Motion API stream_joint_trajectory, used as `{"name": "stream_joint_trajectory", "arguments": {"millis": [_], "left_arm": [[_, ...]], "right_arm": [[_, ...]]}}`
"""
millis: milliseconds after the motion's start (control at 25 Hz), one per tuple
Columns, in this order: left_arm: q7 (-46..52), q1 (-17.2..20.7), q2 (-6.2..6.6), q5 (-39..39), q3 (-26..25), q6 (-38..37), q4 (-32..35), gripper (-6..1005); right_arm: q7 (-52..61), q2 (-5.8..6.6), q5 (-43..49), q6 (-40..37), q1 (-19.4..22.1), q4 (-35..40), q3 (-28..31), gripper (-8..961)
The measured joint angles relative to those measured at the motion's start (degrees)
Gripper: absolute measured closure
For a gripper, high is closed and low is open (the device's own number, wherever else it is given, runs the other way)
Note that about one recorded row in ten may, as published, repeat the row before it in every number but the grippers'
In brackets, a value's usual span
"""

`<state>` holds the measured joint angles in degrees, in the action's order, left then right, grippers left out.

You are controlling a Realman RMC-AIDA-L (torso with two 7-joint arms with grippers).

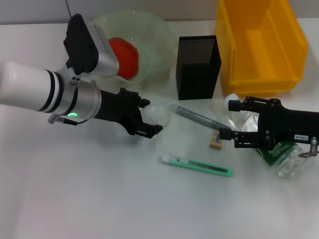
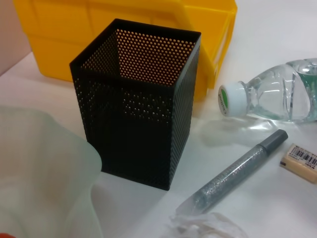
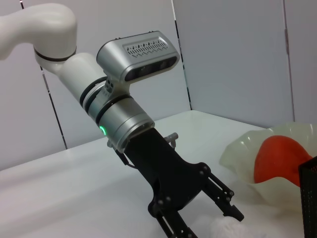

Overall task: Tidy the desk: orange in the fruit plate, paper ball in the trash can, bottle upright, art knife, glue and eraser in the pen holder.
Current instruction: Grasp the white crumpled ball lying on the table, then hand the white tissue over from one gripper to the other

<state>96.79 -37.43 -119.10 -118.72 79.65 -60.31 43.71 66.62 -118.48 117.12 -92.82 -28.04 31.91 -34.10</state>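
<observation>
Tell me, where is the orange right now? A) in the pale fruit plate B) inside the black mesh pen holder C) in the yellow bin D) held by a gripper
A: the orange sits in the fruit plate, apart from both grippers.

The right end effector [image 1: 225, 119] covers much of the lying bottle [image 1: 284, 162], and the orange [image 3: 280, 158] is partly hidden behind the plate's rim [image 3: 247, 171].
</observation>
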Motion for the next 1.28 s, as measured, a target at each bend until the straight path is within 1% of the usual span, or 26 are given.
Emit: {"name": "stream_joint_trajectory", "arguments": {"millis": [120,880,1240,1280], "left_arm": [[-0.02,-0.03,0.01,0.34,0.76,0.57,-0.17,234],[-0.04,-0.11,0.01,0.90,0.77,0.47,-0.31,238],[-0.28,0.05,-0.07,1.39,1.61,0.14,0.14,240],[-0.28,0.07,-0.07,1.48,1.61,0.12,0.14,305]], "right_arm": [[0.00,0.00,0.00,0.00,0.00,0.00,0.00,202],[0.00,0.00,0.17,0.00,0.00,0.00,0.00,207],[0.00,0.00,0.18,0.00,0.00,0.00,0.00,209],[0.00,0.00,0.18,0.00,0.00,0.00,0.00,210]]}}
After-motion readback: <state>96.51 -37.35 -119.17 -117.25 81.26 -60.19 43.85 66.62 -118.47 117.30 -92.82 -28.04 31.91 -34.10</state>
